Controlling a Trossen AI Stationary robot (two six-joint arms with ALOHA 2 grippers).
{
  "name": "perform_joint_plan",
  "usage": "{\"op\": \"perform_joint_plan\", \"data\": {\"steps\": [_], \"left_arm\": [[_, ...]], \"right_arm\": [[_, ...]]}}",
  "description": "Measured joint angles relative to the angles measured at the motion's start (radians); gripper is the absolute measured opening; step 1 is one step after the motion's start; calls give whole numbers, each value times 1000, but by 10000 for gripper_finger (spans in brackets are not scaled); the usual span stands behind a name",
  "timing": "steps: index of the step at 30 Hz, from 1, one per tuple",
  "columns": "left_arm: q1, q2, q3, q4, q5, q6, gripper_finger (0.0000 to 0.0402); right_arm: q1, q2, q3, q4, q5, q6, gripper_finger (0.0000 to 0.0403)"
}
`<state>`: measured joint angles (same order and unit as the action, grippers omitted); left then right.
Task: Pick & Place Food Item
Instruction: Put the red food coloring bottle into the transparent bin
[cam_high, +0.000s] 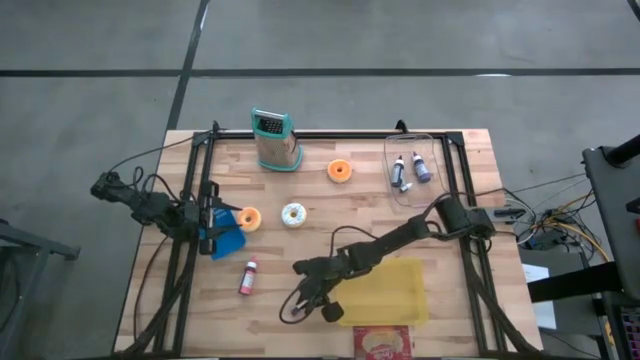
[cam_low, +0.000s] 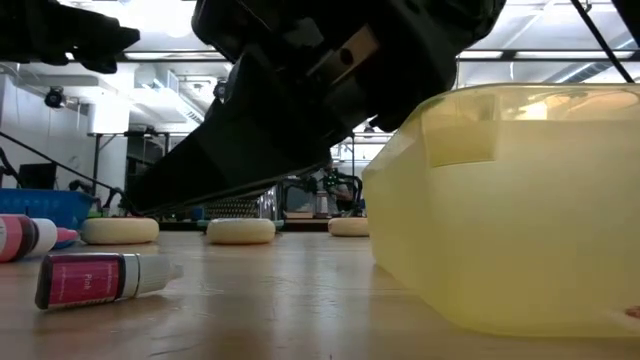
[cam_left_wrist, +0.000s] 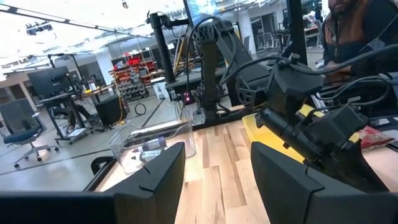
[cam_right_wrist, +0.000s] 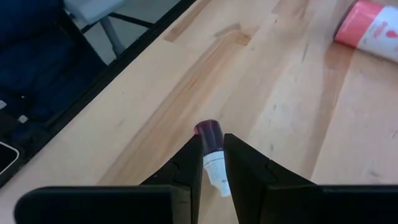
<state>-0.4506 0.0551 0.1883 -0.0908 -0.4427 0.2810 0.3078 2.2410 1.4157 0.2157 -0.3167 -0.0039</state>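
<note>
My right gripper (cam_high: 298, 298) reaches low over the near middle of the table, left of a yellow tray (cam_high: 385, 290). In its wrist view it (cam_right_wrist: 213, 142) is nearly shut above a small bottle (cam_right_wrist: 210, 134) with a white neck and a dark red end. A pink-labelled bottle (cam_high: 247, 277) lies on its side on the wood to the gripper's left. Two orange doughnuts (cam_high: 250, 218) (cam_high: 340, 171) and a white one (cam_high: 293, 214) lie flat farther back. My left gripper (cam_high: 215, 232) waits at the left edge, open and empty (cam_left_wrist: 214, 180). My right gripper holds nothing between the two fingers. The small bottle lies on the wood below the fingers.
A metal grater (cam_high: 275, 140) stands at the back. A clear box (cam_high: 415, 170) with small bottles sits at the back right. A red packet (cam_high: 385, 342) lies at the near edge. A blue object (cam_high: 228, 240) sits by my left gripper. The table's edge (cam_right_wrist: 124, 59) is close.
</note>
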Motion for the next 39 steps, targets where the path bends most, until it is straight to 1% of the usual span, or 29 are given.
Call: {"op": "perform_joint_plan", "data": {"steps": [4, 13, 23, 28, 34, 39], "left_arm": [[0, 0, 0, 0, 0, 0, 188], [0, 0, 0, 0, 0, 0, 188], [0, 0, 0, 0, 0, 0, 188], [0, 0, 0, 0, 0, 0, 188], [0, 0, 0, 0, 0, 0, 188], [0, 0, 0, 0, 0, 0, 188]], "right_arm": [[0, 0, -3, 0, 1, 4, 59], [-1, 18, -7, -24, -2, 88, 61], [0, 18, -7, -38, -2, 87, 61], [0, 19, -8, -8, -1, 64, 61], [0, 22, 23, -1, 6, -8, 61], [0, 22, 28, -2, 7, -10, 61]]}}
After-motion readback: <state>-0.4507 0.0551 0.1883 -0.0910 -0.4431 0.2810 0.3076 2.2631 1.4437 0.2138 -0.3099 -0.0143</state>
